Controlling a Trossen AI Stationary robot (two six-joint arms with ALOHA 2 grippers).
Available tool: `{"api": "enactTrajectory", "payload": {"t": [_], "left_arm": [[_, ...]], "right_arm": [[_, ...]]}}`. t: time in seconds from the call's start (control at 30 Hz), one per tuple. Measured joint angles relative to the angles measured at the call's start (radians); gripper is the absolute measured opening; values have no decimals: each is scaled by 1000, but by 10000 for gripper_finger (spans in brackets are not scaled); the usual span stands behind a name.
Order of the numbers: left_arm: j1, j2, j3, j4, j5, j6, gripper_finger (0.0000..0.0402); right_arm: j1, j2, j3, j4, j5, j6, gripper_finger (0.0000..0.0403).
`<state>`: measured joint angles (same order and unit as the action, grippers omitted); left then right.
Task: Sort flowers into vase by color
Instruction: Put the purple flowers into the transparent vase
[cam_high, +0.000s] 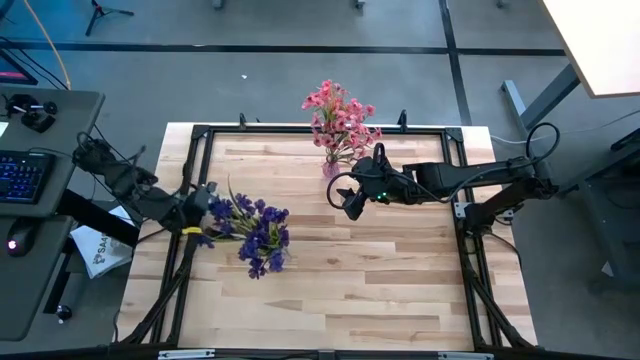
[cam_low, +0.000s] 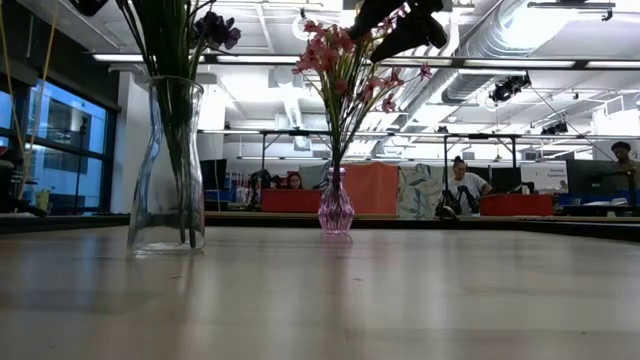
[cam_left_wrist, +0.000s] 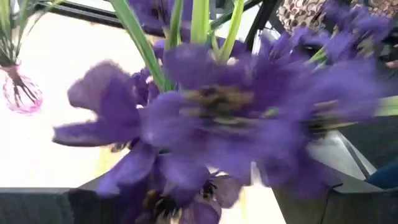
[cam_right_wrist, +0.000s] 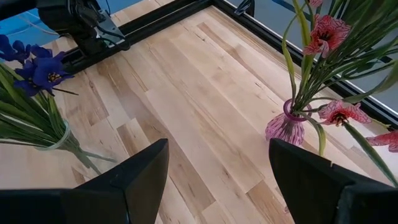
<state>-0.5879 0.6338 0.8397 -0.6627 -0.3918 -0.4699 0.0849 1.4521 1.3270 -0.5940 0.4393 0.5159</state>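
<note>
The purple-blue flowers (cam_high: 262, 235) stand with their stems in a clear glass vase (cam_low: 166, 170) on the table's left half. The pink flowers (cam_high: 338, 115) stand in a small pink vase (cam_high: 331, 168) near the far edge. My left gripper (cam_high: 208, 198) hovers open at the left side of the purple bunch, whose blossoms (cam_left_wrist: 236, 118) fill its wrist view. My right gripper (cam_high: 350, 203) is open in the air, just near-right of the pink vase (cam_right_wrist: 287, 124), and holds nothing. My left gripper has purple blossoms crowding the space between its open fingers. I cannot tell whether either finger touches them.
A black metal frame (cam_high: 200, 135) runs around the wooden tabletop. The near half of the table (cam_high: 350, 300) is bare wood. A desk with a keyboard (cam_high: 22, 175) stands beyond the left edge. People sit in the room behind (cam_low: 465, 185).
</note>
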Motion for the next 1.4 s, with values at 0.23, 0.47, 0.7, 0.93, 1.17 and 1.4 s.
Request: {"api": "enactTrajectory", "payload": {"t": [0.23,0.47,0.7,0.93,1.17,1.4], "left_arm": [[0,0,128,-105,-44,53,243],[0,-6,244,-104,-145,220,243],[0,-6,332,-94,-308,359,243],[0,6,336,-75,-331,321,243],[1,4,255,-37,-411,324,243],[0,-22,-8,303,-402,298,243]], "right_arm": [[0,0,0,-9,2,0,272],[0,0,0,-9,-28,-1,272],[0,0,0,-9,-48,-27,272],[0,0,0,-9,-76,-50,272],[0,0,0,-8,-75,-79,272],[0,0,0,-8,-76,-80,272]]}}
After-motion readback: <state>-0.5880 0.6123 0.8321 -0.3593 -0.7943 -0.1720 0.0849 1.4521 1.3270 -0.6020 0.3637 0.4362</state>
